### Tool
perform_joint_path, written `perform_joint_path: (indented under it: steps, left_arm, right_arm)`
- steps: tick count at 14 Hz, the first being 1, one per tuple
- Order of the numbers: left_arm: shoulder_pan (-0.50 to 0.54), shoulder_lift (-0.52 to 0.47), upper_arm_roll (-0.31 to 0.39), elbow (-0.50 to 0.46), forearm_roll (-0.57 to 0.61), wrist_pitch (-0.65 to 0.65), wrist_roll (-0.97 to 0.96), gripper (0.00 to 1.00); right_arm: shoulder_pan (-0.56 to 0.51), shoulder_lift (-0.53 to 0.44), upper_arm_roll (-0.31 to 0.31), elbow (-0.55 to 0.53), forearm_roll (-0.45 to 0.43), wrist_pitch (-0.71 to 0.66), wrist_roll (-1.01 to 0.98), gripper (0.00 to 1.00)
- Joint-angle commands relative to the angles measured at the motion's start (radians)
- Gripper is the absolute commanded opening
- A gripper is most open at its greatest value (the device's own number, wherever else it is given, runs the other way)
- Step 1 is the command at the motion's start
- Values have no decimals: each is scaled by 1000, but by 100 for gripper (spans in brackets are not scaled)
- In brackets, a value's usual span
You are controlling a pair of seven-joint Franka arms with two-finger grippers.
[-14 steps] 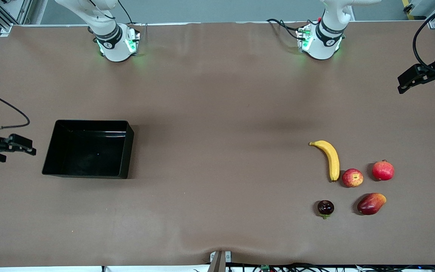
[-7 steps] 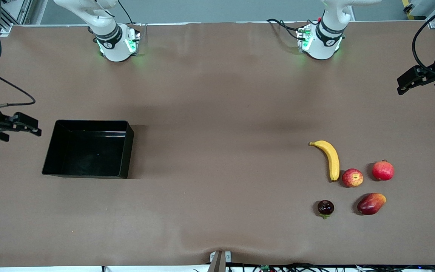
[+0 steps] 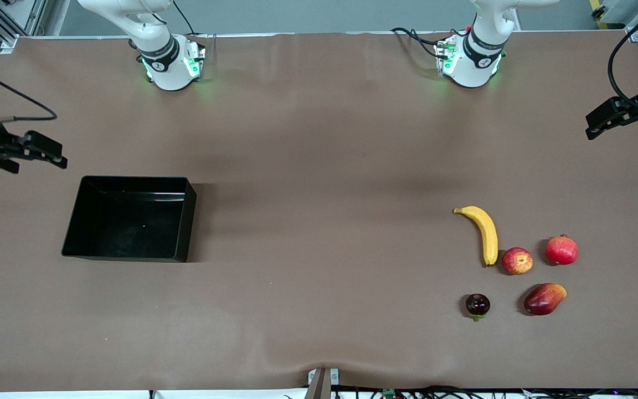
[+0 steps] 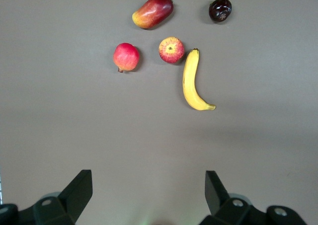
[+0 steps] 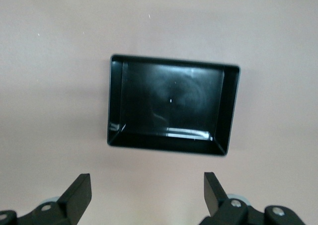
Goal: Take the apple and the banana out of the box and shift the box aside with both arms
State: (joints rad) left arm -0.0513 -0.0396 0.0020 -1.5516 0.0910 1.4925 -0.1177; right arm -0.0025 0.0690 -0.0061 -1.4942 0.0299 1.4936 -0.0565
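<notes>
Five pieces of fruit lie grouped on the brown table (image 3: 319, 221) toward the left arm's end. The long curved yellow banana (image 3: 483, 231) lies farthest from the front camera. The small round red-and-yellow streaked apple (image 3: 516, 261) sits just beside the banana's lower tip; whether the two touch is hard to tell from either view. A plain red pomegranate with a crown tip (image 3: 561, 250) sits near the apple, closer to the table's end. An oval red-yellow mango (image 3: 544, 298) and a small dark purple round fruit with a green stem (image 3: 477, 305) lie nearest the front camera.

The shallow rectangular glossy black plastic box (image 3: 73, 233) stands toward the right arm's end of the table, well apart from the fruit, with nothing in it.

The left gripper (image 3: 602, 123) hangs in the air over the table's edge at the left arm's end. Its wrist view shows its fingers (image 4: 77, 191) spread wide with nothing between them, and all five fruits below.

The right gripper (image 3: 42, 148) hangs over the table near the edge at the right arm's end, beside the box's farther corner. Its fingers (image 5: 77, 194) are also spread wide and hold nothing, with the box in its wrist view.
</notes>
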Motion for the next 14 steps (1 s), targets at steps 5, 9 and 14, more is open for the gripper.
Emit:
perform_joint_path:
  steps: [5,9,14]
  left_arm:
    - [13,4,4,10,-13,-5,21,100]
    - [11,12,3,11,-65,-5,21,100]
    - [2,17,1,11,-71,-5,18,100]
  right_arm:
    - [-22,-52,-14,-70,-8,-59,78,100]
    - [-22,-51,-17,-83,-24,-47,73,100]
    - [-22,-48,-17,-75,-16,-49,78,100]
